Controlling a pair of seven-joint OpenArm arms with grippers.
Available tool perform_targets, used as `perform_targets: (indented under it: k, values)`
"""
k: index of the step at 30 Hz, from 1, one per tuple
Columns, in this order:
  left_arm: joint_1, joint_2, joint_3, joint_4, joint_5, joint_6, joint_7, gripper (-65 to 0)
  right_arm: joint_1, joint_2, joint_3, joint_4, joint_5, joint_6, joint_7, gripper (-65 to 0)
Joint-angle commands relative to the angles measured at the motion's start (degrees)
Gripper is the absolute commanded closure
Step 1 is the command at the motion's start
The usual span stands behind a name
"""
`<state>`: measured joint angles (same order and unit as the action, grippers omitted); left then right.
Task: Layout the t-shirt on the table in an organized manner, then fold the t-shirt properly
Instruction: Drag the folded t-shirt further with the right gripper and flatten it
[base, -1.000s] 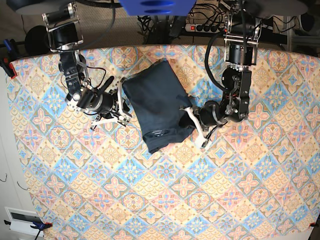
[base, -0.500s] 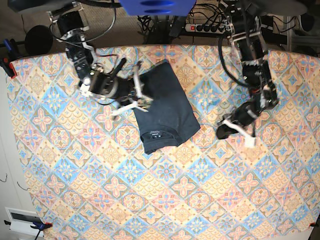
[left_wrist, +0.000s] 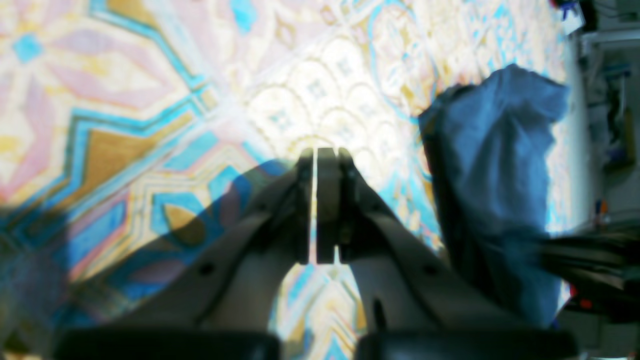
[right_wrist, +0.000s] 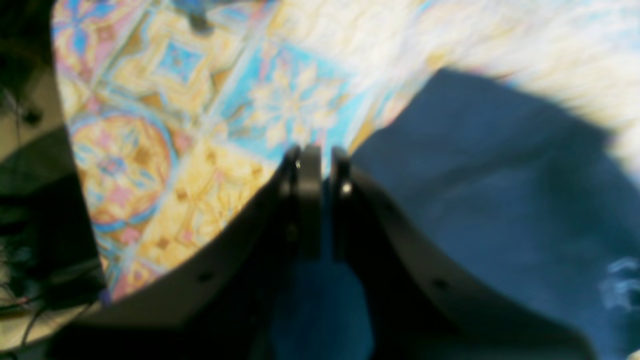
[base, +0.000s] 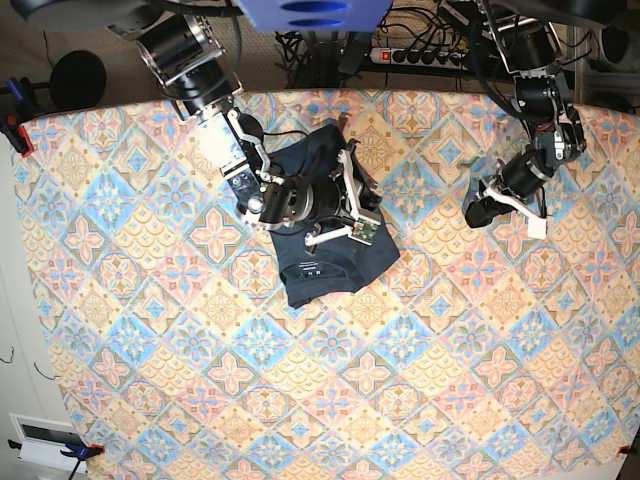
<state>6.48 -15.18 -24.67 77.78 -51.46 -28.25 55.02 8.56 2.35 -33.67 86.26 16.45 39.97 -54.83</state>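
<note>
In the base view, going from left to right, the right gripper (base: 358, 205) comes first: its arm reaches from the top-left across the table (base: 150, 330) and lies over the t-shirt (base: 335, 262), a dark navy bundle folded into a rough rectangle just left of the table's middle, slanted, with its small white label (base: 309, 267) showing near the lower edge. The black fingers of this claw sit above the shirt's right half. Farther right, well apart from the shirt, the left gripper (base: 535, 212) hangs over bare patterned cloth near the table's right edge.

The left wrist view shows what the base view cannot: the left gripper (left_wrist: 316, 207) has its 2 fingers pressed together with only a hairline between them and nothing caught there. The table (left_wrist: 150, 90) lies beneath it, and the t-shirt (left_wrist: 495, 185) stands as a blue mass off to the right of that view, not touching the claw.

The right wrist view, blurred, shows the right gripper (right_wrist: 320, 205) with its fingers almost together, a narrow gap left between. The t-shirt (right_wrist: 490, 215) fills the right and lower part of that view, directly under and beside the fingers, with blue cloth visible through the gap. Whether any fabric is actually pinched cannot be told from the blur. The table (right_wrist: 200, 150) appears to the left of the fingers.
</note>
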Motion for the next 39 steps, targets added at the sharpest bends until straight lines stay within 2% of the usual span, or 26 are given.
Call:
perform_targets:
  k: [1, 5, 8, 21, 26, 33, 39]
  values:
    - [-0.3, -0.5, -0.1, 2.5, -1.7, -0.8, -0.9, 0.0, 1.9, -0.8, 0.5, -0.9, 0.3, 0.0, 0.9, -3.2]
    - [0.7, -0.5, -0.1, 4.8, -2.1, -0.8, -0.9, 0.0, 5.2, -4.1, 0.5, -8.5, 0.2, 0.0, 3.0, -3.1]
    - [1.4, -0.5, -0.1, 4.8, -2.1, -0.8, -0.9, 0.0, 5.8, -3.9, 0.9, -12.9, 0.2, 0.0, 5.2, -3.1]
    - [1.8, -0.5, -0.1, 5.2, -2.2, -0.8, -0.9, 0.0, 4.1, 5.7, 20.8, -16.5, 0.2, 0.0, 5.7, -3.1]
    - [2.4, -0.4, -0.1, 9.0, -2.2, -0.8, -0.9, 0.0, 4.1, 9.9, 23.3, -16.3, 0.2, 0.0, 5.8, -3.2]
    - [3.2, -0.5, -0.1, 11.3, -2.1, -0.8, -0.9, 0.0, 4.2, 15.2, 23.3, -14.9, 0.5, 0.0, 5.8, -3.3]
    - [3.5, -0.5, -0.1, 11.3, -2.1, -0.8, -0.9, 0.0, 4.0, 15.5, 23.1, -4.1, 0.6, 0.0, 5.2, -3.3]
